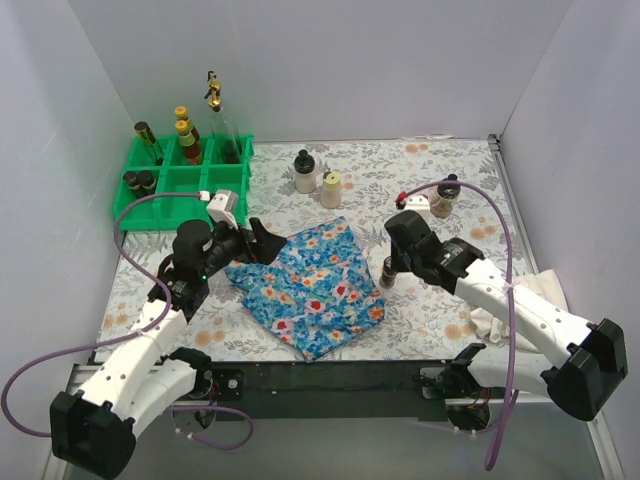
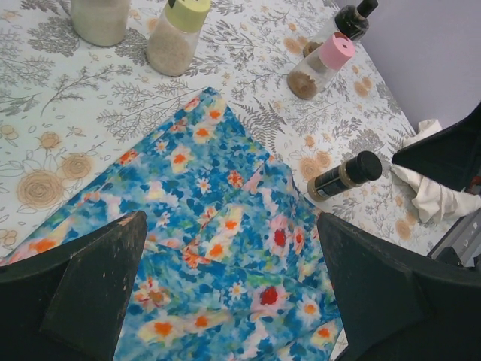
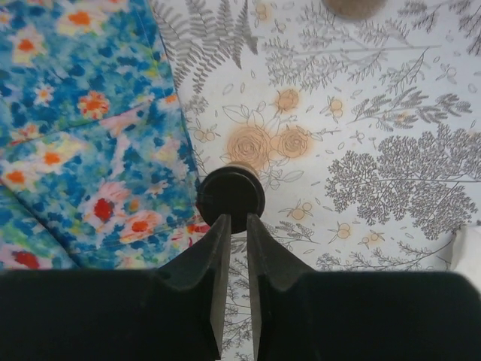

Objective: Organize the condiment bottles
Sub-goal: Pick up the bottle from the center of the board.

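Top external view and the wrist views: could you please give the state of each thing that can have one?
left gripper: open, over the blue floral cloth
right gripper: shut, tips at the dark black-capped jar
dark black-capped jar: upright, capped
blue floral cloth: rumpled, spread out
green compartment tray: partly filled
white black-capped bottle: upright, capped
yellow-lidded shaker: upright, lidded
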`<action>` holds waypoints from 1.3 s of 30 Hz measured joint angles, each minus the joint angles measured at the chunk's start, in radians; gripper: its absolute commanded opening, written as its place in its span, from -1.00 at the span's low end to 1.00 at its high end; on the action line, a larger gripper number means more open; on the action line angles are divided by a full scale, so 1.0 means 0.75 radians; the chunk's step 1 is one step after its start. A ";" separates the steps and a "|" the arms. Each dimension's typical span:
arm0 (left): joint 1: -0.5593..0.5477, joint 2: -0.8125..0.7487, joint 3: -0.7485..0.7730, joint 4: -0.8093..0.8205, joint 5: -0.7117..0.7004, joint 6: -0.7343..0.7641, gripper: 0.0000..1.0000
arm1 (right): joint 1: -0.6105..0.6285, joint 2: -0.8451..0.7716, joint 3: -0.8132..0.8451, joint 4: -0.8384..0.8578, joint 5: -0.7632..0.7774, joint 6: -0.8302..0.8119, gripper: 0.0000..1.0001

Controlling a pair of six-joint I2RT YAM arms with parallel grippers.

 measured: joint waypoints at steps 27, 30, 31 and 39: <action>-0.877 1.211 0.536 0.476 -0.445 0.211 0.89 | -0.009 -0.634 0.337 0.130 -0.088 -0.284 0.97; -0.889 1.287 0.556 0.494 -0.445 0.235 0.82 | -0.009 -0.634 0.314 0.139 -0.077 -0.294 0.97; -0.891 1.306 0.563 0.495 -0.445 0.242 0.82 | -0.009 -0.635 0.306 0.138 -0.075 -0.297 0.97; -0.927 1.426 0.663 0.525 -0.437 0.300 0.59 | -0.009 -0.650 0.263 0.138 -0.045 -0.316 0.98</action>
